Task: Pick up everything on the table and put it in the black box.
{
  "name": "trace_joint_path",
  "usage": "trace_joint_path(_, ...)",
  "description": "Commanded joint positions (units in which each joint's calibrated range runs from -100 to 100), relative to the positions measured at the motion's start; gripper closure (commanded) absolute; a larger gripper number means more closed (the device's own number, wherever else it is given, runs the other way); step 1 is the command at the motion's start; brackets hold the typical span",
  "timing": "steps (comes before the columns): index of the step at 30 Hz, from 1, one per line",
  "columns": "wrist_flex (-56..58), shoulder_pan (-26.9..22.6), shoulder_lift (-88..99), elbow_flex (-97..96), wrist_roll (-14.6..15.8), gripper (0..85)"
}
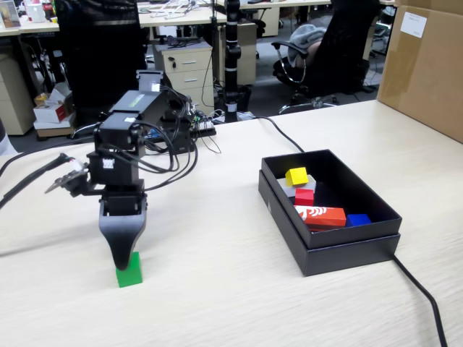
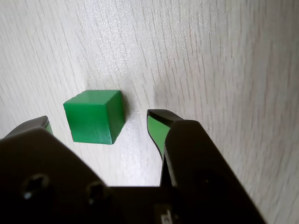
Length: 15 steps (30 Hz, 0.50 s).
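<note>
— Starting with the biggest surface, we see the table (image 1: 217,289): flat, pale beige laminate with a fine wood grain that shows clearly in the wrist view. What do we make of the carton at the right edge?

— We count one brown cardboard carton (image 1: 423,65), plain and boxy, standing well apart from the arm. Next in size is the black box (image 1: 347,249), one only: shallow, rectangular, matte, with a stepped double rim. A dark cable (image 1: 423,296) runs from beside it toward the near edge.

— And inside it?

— We count one long red-and-white printed carton (image 1: 322,215), one blue block (image 1: 358,219), one red cube (image 1: 304,196) and one yellow cube (image 1: 296,176), the yellow one resting highest on something pale grey we cannot identify.

— So one cube is outside the box?

— Yes, the green cube (image 2: 95,116), solid-coloured with crisp edges and a slight sheen, sits on the table, well to the left of the box in the fixed view.

— The gripper (image 2: 100,126)?

— We see it pointing straight down over that cube, black plastic, tapering. Its jaws are spread, one on each side of the cube with a gap on both sides, green pads lining their inner faces. It grasps nothing.
</note>
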State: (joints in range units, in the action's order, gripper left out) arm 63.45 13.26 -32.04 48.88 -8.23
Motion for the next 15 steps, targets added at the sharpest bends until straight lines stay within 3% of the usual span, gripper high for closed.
trace_joint_path(1,-2.4,0.5,-0.4,5.9,-0.2,42.6)
trace_joint_path(15,-2.5,-0.4,-3.2,7.1,-0.2,43.2)
